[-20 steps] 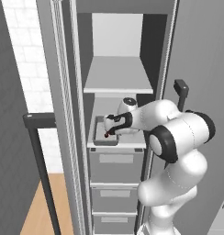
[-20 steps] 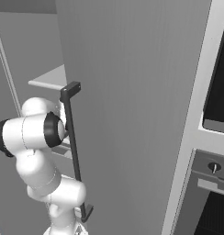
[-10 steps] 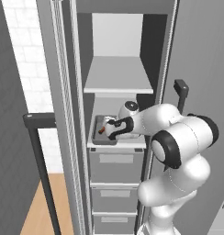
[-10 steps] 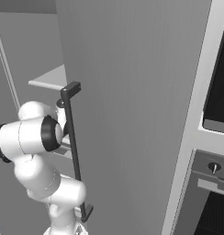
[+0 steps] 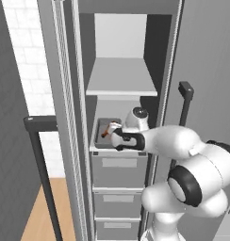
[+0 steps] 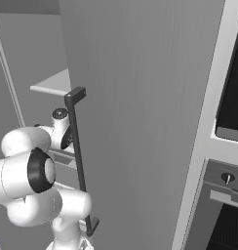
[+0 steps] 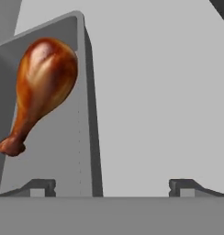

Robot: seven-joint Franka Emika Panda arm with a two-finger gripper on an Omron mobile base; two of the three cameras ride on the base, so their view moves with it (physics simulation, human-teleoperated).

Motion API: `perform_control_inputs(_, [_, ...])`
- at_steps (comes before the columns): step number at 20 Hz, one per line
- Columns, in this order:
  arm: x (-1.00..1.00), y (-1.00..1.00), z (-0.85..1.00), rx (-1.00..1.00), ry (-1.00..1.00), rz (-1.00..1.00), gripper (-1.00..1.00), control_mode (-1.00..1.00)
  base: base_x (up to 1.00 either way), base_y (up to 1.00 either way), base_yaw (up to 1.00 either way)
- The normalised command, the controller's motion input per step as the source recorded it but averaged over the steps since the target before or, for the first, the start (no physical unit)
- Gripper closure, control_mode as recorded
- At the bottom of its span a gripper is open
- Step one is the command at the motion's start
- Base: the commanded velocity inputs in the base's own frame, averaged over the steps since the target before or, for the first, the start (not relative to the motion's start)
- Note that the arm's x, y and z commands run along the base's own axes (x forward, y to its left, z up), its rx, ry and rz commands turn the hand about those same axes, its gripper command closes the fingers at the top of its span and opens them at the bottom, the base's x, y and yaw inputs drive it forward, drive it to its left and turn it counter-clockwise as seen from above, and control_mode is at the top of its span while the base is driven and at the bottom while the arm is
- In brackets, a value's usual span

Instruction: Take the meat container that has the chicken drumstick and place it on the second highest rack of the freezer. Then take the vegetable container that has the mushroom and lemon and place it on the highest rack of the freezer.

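The meat container is a grey tray resting on the second highest rack of the freezer. In it lies the reddish-brown chicken drumstick. My gripper is open at the tray's right rim. In the hand view the drumstick lies in the tray, bone end toward me. The tray's side wall runs between my spread fingertips, and my gripper holds nothing. The highest rack above is bare. The vegetable container with the mushroom and lemon is out of view.
Grey drawers stack below the rack. The open freezer door with its dark bar handle stands to the right of my arm. A black-glass wall oven lies beyond it. A second dark handle stands at the left.
My jaws have gone from shut on the tray's rim to wide open, letting the meat container go on the rack. The arm has drawn back a little.
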Motion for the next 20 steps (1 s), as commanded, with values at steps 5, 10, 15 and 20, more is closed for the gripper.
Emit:
perform_control_inputs(5, [-0.68, 0.00, 0.43, 0.00, 0.00, -0.02, -1.00, -1.00, 0.00, 0.00, 0.00])
perform_control_inputs(10, [-0.82, 0.00, 0.53, 0.00, 0.00, -0.01, -1.00, -1.00, 0.00, 0.00, 0.00])
perform_control_inputs(15, [-0.90, 0.00, 0.61, 0.00, 0.00, 0.00, -1.00, -1.00, 0.00, 0.00, 0.00])
perform_control_inputs(20, [-0.90, -0.01, 0.57, 0.00, 0.00, 0.00, -1.00, -1.00, 0.00, 0.00, 0.00])
